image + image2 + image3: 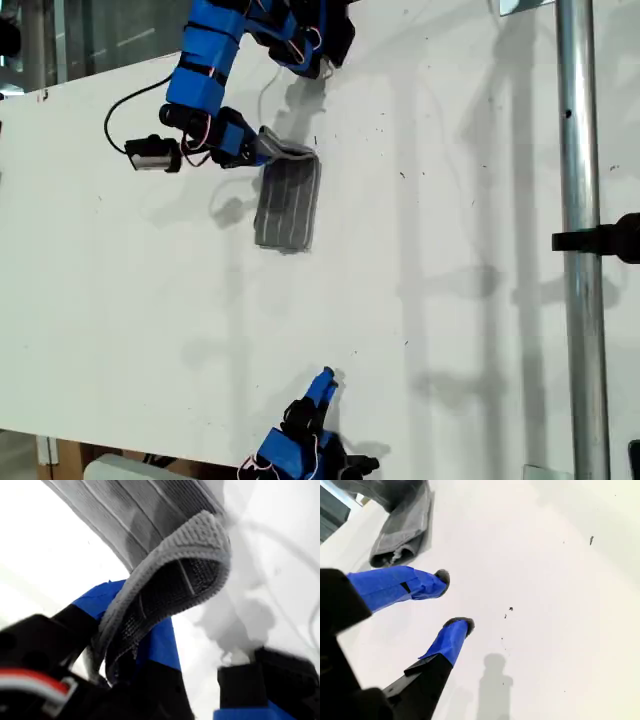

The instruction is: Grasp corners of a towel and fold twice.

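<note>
The towel (289,205) lies folded into a narrow grey striped strip on the white table (450,300), toward the exterior view's upper left. My first gripper (272,150) is at the strip's far end, shut on a rounded corner (200,540) of the towel (165,590). That corner curls up over a blue finger (160,642). My second gripper (322,383) stands near the table's front edge in the exterior view. In its own wrist view my second gripper (454,601) is open and holds nothing, with the towel (402,530) well beyond its fingertips.
A vertical metal pole (578,200) with a black clamp (600,241) runs down the exterior view's right. A black cable (125,105) loops beside the first arm. Small dark specks (510,609) dot the white table.
</note>
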`<act>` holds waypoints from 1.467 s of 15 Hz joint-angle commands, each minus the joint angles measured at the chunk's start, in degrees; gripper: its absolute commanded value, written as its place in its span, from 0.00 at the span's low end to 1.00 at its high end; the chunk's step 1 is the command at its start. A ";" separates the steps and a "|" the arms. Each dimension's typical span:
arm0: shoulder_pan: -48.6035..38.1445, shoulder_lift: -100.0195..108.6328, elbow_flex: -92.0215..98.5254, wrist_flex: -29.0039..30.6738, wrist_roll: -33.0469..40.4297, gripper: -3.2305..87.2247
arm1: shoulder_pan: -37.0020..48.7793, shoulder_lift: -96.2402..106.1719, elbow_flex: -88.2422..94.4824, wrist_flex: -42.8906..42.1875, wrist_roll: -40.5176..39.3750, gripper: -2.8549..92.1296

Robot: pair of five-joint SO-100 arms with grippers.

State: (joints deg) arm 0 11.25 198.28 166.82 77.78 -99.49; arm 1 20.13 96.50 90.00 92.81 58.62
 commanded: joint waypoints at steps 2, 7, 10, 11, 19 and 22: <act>0.88 0.44 0.00 -0.70 0.26 0.19 | -2.72 -15.91 -13.10 -15.73 -0.18 0.03; 1.05 0.44 1.41 -1.23 0.26 0.19 | -3.60 -15.47 -13.01 -35.07 -1.93 0.27; 0.70 0.53 3.43 -1.76 0.00 0.18 | 1.85 3.96 -8.00 -36.56 -1.49 0.16; 0.53 0.53 4.39 -2.11 0.79 0.17 | 4.66 13.18 -2.55 -35.42 -1.85 0.16; -2.20 0.53 12.04 -3.69 0.79 0.01 | 3.69 74.88 69.43 -23.55 16.70 0.03; -0.35 0.53 12.04 -3.69 21.62 0.01 | 4.57 91.76 75.59 -10.90 24.35 0.03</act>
State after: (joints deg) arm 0 10.37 198.63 178.51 74.53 -92.81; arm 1 24.17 185.10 165.59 78.93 80.33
